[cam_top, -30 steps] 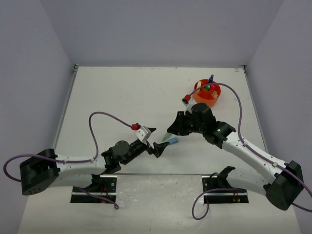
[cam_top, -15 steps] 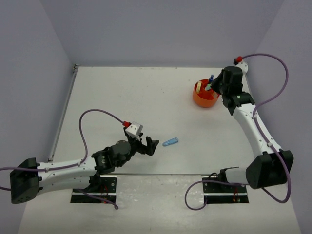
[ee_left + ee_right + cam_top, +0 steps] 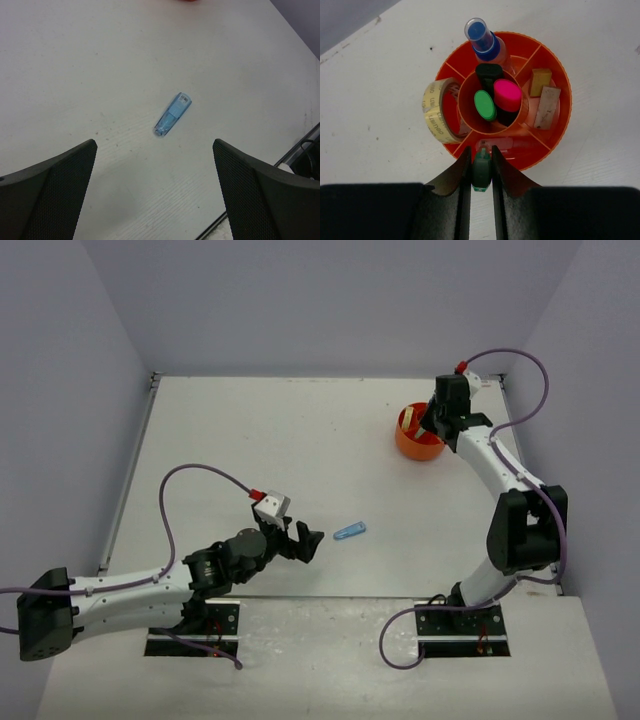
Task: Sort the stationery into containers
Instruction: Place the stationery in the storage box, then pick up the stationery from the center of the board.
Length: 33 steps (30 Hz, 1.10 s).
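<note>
A pale blue clip (image 3: pixel 350 532) lies on the table and shows in the left wrist view (image 3: pixel 172 114). My left gripper (image 3: pixel 305 543) is open and empty just left of it (image 3: pixel 155 192). The round orange tub (image 3: pixel 417 437) stands at the far right. In the right wrist view the tub (image 3: pixel 560 135) holds green (image 3: pixel 484 104) and pink (image 3: pixel 507 94) highlighters in the centre, a blue one (image 3: pixel 482 37), a beige tape ring (image 3: pixel 436 111), erasers (image 3: pixel 546 106) and a clear clip (image 3: pixel 496 145). My right gripper (image 3: pixel 481 161) is shut on a green clip (image 3: pixel 481 172) above the tub's near compartment.
The table's front edge with a dark gap (image 3: pixel 300 150) lies on the near side of the left gripper. The right arm (image 3: pixel 500 480) reaches up the right side to the tub. Purple cables (image 3: pixel 200 475) loop over both arms.
</note>
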Available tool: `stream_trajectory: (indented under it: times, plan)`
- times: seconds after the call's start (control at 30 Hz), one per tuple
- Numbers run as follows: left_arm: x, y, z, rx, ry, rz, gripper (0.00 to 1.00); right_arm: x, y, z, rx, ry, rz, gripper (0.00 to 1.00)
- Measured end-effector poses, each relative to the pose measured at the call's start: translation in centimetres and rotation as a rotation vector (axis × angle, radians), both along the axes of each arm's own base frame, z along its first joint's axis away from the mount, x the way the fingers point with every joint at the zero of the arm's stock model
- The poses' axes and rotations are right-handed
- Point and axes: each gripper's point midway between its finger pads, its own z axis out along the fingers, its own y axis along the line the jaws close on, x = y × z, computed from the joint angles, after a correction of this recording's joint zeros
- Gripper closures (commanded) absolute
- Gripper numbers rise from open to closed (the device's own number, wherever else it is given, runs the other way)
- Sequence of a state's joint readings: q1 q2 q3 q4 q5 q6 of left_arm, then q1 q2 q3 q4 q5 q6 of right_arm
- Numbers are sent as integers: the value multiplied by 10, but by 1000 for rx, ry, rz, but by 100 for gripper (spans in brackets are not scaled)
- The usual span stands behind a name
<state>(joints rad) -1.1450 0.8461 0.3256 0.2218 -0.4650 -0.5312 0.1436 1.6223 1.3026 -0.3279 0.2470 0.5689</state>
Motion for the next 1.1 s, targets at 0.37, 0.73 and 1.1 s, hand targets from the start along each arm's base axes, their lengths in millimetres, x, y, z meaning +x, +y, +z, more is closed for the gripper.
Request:
stream_trajectory:
  times: [0.37,0.73,1.1]
  plan:
    - [-1,-2,-7,18,12,-11,0,4,0,-32,-20,73,9,38]
    - [4,-33,-21,162,55,-86,0,-9,8,-2,20,24,54,17]
    - [21,-99,-61,422,122,-403,1,-119,30,102,110,-273,277,1]
